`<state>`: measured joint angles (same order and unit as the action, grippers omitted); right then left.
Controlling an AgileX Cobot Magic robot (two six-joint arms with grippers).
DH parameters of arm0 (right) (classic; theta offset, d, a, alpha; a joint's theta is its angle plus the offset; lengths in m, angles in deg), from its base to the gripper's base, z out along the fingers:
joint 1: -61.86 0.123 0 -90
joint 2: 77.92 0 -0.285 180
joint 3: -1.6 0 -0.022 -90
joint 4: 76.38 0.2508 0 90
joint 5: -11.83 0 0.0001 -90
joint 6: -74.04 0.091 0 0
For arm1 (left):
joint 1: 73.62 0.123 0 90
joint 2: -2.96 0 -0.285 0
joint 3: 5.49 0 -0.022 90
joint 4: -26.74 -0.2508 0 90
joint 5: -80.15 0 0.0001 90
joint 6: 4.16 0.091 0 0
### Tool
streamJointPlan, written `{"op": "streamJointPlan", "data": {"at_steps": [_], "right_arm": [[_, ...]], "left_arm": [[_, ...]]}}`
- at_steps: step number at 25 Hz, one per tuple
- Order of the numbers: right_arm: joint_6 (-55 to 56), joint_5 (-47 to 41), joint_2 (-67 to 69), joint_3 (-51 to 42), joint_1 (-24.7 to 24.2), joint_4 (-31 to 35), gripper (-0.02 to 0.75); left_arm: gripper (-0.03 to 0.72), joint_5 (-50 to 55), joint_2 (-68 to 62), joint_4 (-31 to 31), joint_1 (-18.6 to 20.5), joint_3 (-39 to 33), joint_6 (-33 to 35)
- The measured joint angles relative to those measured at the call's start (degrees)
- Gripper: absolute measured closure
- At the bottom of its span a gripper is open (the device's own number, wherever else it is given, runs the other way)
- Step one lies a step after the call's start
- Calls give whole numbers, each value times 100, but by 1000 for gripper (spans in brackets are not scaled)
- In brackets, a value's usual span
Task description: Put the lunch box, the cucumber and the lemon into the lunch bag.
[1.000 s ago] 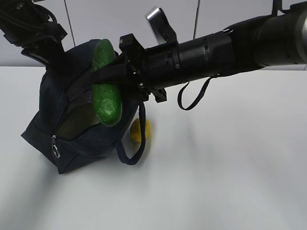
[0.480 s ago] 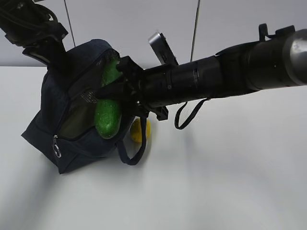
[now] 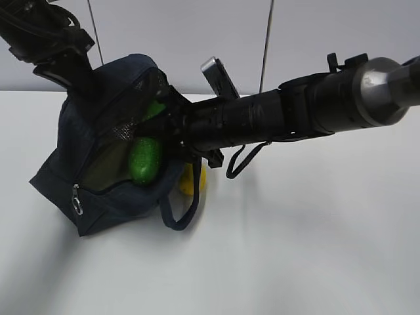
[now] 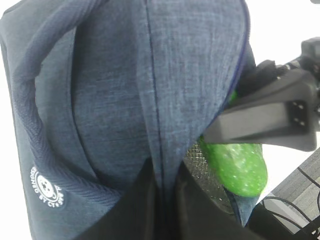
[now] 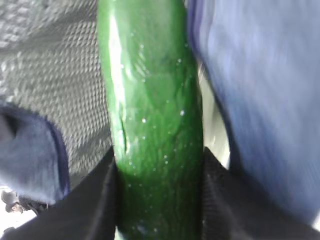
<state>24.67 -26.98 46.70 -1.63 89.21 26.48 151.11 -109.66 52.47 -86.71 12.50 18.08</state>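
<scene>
The navy lunch bag stands tilted at the left with its mouth facing right. My left gripper is shut on the bag's top fabric and holds it up. My right gripper is shut on the green cucumber, which sits upright inside the bag's mouth, against the mesh lining. The cucumber also shows in the left wrist view. The yellow lemon lies on the table behind the bag's hanging handle. The lunch box is hidden; a pale surface shows faintly inside the bag.
The white table spreads to the right and front. The bag's loose handle loop hangs over the table beside the lemon. The zipper's ring pull dangles at the bag's lower left corner. A wall stands behind.
My right gripper has carried the cucumber downward and back from in front of the bag's mouth into the bag. The left gripper keeps holding the bag's top.
</scene>
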Motion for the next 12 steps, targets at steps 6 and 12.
{"op": "streamJointPlan", "data": {"at_steps": [6, 12], "right_arm": [[-23, 87, 316, 599, 0, 22, 444], [-117, 134, 479, 813, 0, 22, 441]], "left_arm": [[682, 0, 0, 10, 0, 0, 0], [682, 0, 0, 10, 0, 0, 1]]}}
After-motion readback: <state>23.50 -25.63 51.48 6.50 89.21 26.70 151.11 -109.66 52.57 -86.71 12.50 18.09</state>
